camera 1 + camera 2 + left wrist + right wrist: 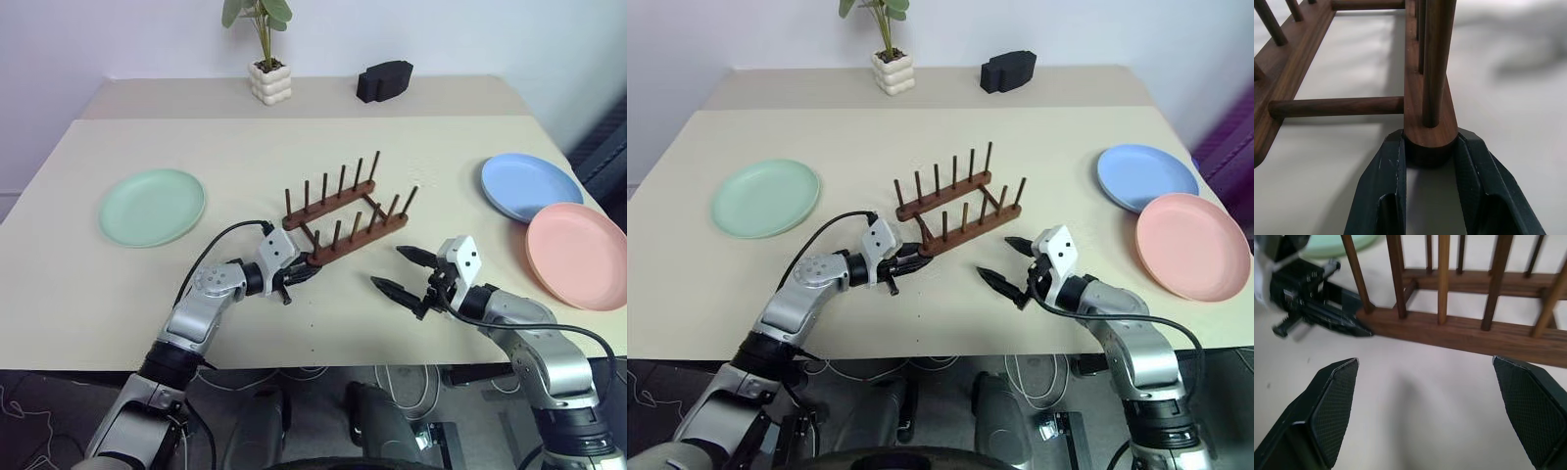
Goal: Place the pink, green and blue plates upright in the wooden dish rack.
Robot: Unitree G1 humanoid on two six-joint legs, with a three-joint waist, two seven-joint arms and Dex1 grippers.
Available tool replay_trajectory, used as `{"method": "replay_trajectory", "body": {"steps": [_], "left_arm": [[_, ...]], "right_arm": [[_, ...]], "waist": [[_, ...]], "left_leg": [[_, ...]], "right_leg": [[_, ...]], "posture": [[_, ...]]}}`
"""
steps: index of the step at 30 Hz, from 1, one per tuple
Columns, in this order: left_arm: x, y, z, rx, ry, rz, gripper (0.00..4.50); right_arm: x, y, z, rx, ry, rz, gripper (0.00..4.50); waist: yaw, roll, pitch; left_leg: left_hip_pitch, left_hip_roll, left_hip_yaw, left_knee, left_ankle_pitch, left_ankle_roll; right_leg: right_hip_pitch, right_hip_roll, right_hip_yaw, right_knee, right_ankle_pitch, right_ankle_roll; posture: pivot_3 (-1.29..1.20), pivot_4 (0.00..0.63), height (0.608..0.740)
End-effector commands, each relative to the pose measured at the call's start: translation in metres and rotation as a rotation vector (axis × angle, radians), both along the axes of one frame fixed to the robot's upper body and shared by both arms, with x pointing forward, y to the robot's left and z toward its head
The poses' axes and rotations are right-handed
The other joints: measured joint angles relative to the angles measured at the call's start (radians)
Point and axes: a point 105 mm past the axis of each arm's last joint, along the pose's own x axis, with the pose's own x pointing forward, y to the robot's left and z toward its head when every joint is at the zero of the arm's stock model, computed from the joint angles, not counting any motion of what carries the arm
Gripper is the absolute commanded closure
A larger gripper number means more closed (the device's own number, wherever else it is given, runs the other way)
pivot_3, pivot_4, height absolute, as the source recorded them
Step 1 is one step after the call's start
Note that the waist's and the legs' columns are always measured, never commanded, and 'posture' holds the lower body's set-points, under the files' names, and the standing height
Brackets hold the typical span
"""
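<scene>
- While my left gripper [1427, 156] pinches the near bar end of the wooden dish rack [345, 217], a tug could swing it off square — the grip is at one corner.
- My right gripper [404, 272] is spread just short of the rack; plates remain flat, unracked.

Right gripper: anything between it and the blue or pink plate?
Nothing visible. The right gripper hangs open over bare table just in front of the wooden dish rack; the blue plate and pink plate lie off to its right, with only tabletop between.
</scene>
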Motion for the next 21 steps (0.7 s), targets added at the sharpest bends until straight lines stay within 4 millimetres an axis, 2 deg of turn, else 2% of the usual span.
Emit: {"method": "replay_trajectory", "body": {"steps": [1,7,19,20,21], "left_arm": [[-0.007,-0.012,0.010,0.016,-0.019,-0.166,3.72],[0.007,-0.014,0.020,0.101,-0.048,-0.344,3.72],[0.021,-0.003,0.014,0.140,-0.043,-0.392,3.72],[0.022,-0.002,0.014,0.132,-0.037,-0.382,2.70],[0.024,0.003,0.014,0.131,-0.047,-0.348,2.40]], "right_arm": [[-0.011,0.001,0.002,-0.058,-0.019,0.029,0.00],[-0.028,-0.001,-0.008,-0.088,0.024,0.020,0.00],[-0.032,-0.005,-0.008,-0.094,0.023,-0.014,0.00],[-0.031,-0.005,-0.008,-0.095,0.023,-0.013,0.00],[-0.030,-0.006,-0.007,-0.100,0.022,-0.011,0.00]], "waist": [[0.004,0.000,0.000],[0.009,0.000,0.000],[0.009,-0.001,0.000],[0.009,-0.001,0.000],[0.009,-0.001,0.000]], "left_leg": [[0.000,0.000,0.000,0.000,0.000,0.000],[-0.001,0.000,0.000,0.001,0.000,0.000],[-0.002,0.000,0.000,0.002,0.000,0.001],[-0.002,0.000,0.000,0.002,0.000,0.001],[-0.002,0.000,0.000,0.002,0.000,0.001]], "right_leg": [[0.000,0.000,0.000,0.000,0.000,0.000],[0.000,0.000,0.000,0.000,0.000,0.000],[0.000,0.001,0.000,0.000,0.000,0.000],[0.000,0.001,0.000,0.000,0.000,0.000],[0.000,0.001,0.000,0.000,0.000,0.000]], "posture": [[0.00,0.150,0.736],[0.00,0.150,0.736],[0.00,0.150,0.736],[0.00,0.150,0.736],[0.00,0.150,0.736]]}}
